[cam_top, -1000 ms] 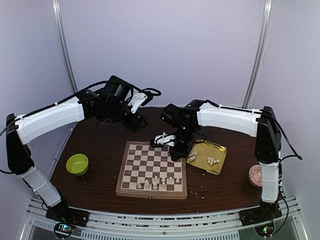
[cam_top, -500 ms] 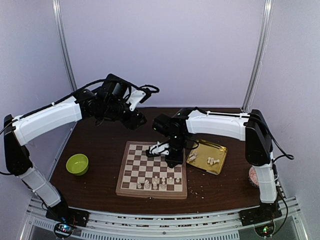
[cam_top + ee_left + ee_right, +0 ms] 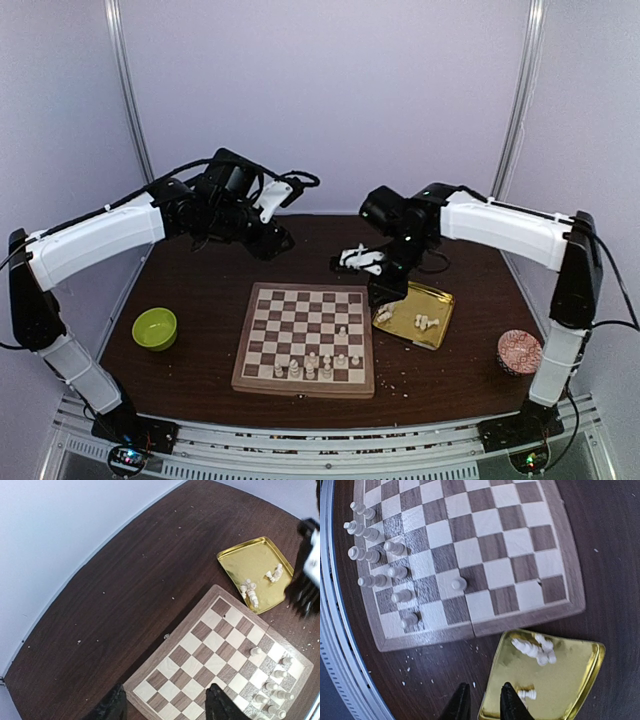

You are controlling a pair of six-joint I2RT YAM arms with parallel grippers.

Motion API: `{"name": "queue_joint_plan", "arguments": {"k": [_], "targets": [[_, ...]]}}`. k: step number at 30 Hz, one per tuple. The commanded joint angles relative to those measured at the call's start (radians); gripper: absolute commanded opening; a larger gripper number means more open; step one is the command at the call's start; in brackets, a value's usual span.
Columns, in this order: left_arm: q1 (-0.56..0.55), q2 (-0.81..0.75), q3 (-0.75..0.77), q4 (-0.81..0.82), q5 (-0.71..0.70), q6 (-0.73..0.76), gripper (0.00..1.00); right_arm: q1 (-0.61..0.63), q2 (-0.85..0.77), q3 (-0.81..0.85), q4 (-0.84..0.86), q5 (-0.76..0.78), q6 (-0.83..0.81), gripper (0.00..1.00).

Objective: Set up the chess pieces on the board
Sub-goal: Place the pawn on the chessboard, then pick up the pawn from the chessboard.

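1. Step in hand, as I judge it: fetching the next piece. The chess pieces point(image 3: 380, 555) already set stand in two rows along one edge of the board point(image 3: 490, 525). A lone pawn point(image 3: 458, 584) stands further in, apart from them
2. My right jaws hang over an edge of the gold tray point(image 3: 570, 680), narrowly parted and holding nothing
3. My left jaws hover above the counter point(image 3: 100, 605) beyond the board, moderately wide and empty
4. Next I'd widen the right jaws, then drop onto the clustered pieces point(image 3: 535, 649) or the other small lying group point(image 3: 526, 694), pinching only one
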Motion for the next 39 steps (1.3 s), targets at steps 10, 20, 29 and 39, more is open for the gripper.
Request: {"name": "queue_joint_plan", "arguments": {"k": [10,20,29,39], "targets": [[-0.091,0.262,0.117,-0.037,0.249,0.053,0.49,-0.302,-0.39,-0.453,0.321,-0.227,0.051,0.23],[-0.197,0.541,0.301,-0.107,0.235,0.041,0.45,-0.329,-0.368,-0.473,0.352,-0.192,0.042,0.23],[-0.206,0.617,0.325,-0.16,0.192,0.052,0.45,-0.33,-0.354,-0.466,0.342,-0.185,0.027,0.23],[-0.206,0.602,0.295,-0.188,0.161,0.046,0.32,-0.329,-0.318,-0.455,0.323,-0.19,0.019,0.23]]}}
